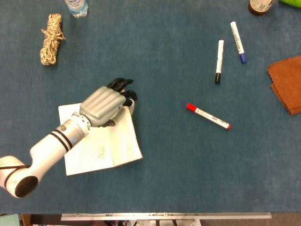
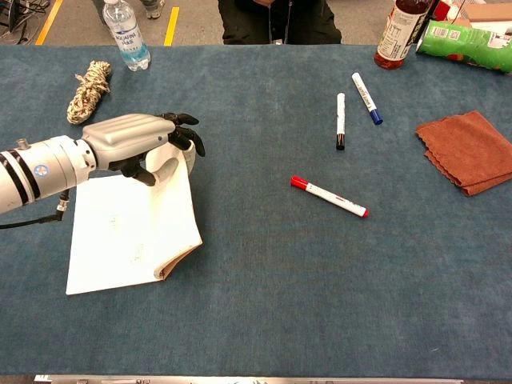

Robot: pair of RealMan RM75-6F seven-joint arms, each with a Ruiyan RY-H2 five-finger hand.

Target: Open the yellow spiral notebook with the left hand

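Observation:
The notebook [image 1: 108, 146] lies at the near left of the blue table, showing a pale sheet; no yellow is visible from here. My left hand [image 1: 106, 103] is over its far right corner. In the chest view the left hand [image 2: 140, 144] pinches that corner between thumb and fingers and holds it raised off the notebook [image 2: 128, 232], so the sheet curves upward on its right side. The rest of the stack lies flat beneath. The spiral binding is not clearly visible. My right hand appears in neither view.
A rope bundle [image 2: 88, 92] and a water bottle [image 2: 126, 34] sit at the far left. A red marker [image 2: 330, 197] lies mid-table, with a black marker [image 2: 341, 120] and a blue marker [image 2: 366, 98] beyond it. A brown cloth [image 2: 468, 152] is at the right; a brown bottle [image 2: 398, 32] stands behind.

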